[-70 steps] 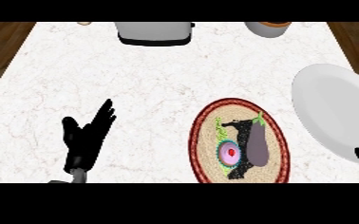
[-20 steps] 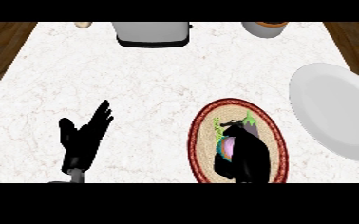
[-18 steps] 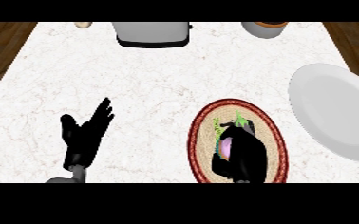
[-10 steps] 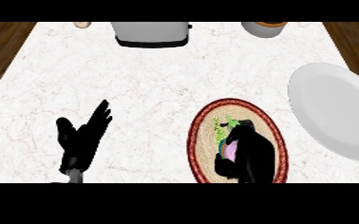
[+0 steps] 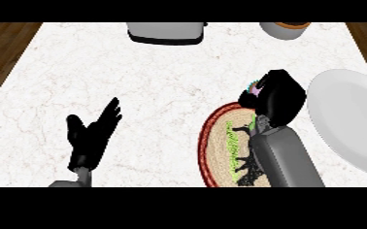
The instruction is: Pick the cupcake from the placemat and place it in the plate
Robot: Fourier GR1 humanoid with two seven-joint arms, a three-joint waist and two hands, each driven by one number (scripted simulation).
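Now the right hand (image 5: 278,99) is curled round the cupcake (image 5: 252,89), held at the far edge of the placemat (image 5: 217,140), near the plate (image 5: 344,111) but not over it. Only a pink sliver pokes out on the hand's left side, so the hold looks off-centre. Likely risks are the cupcake slipping out on the move right, or an early release landing it on the rim or counter. The left hand (image 5: 91,135) rests open at lower left.

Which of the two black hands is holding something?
The right hand, curled round the cupcake beside the white plate; the left hand rests open and holds nothing.
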